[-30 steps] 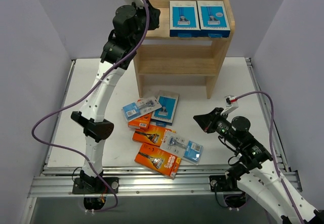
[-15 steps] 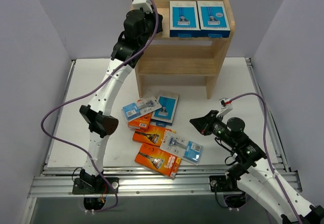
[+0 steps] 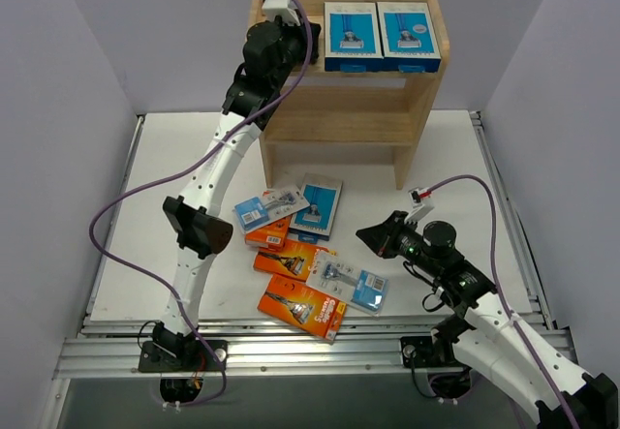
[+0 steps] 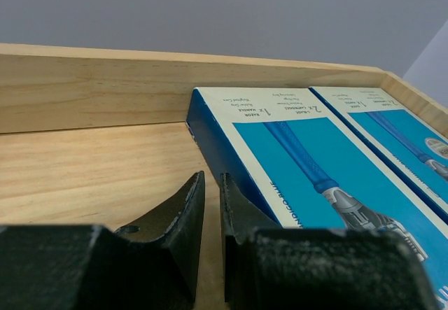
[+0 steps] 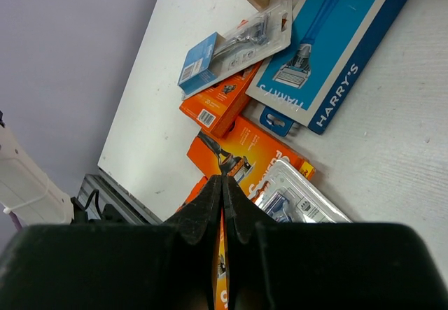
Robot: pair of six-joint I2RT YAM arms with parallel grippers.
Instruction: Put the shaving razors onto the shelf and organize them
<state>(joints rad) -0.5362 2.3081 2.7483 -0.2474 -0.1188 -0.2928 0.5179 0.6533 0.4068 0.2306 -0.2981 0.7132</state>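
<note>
Two blue-and-white razor boxes sit atop the light wooden shelf — six orange, blue and clear razor packs wait on the white counter. The left end effector is barely apart and the right end effector is pressed together — both empty.

The left arm and right arm have white link shells dotted with small dark screws, and black joint housings. A purple cable loops along each. The fingers are rough matte-black wedges.

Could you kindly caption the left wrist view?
Left tool, slightly open and empty, beside two blue boxes atop shelf.
</note>
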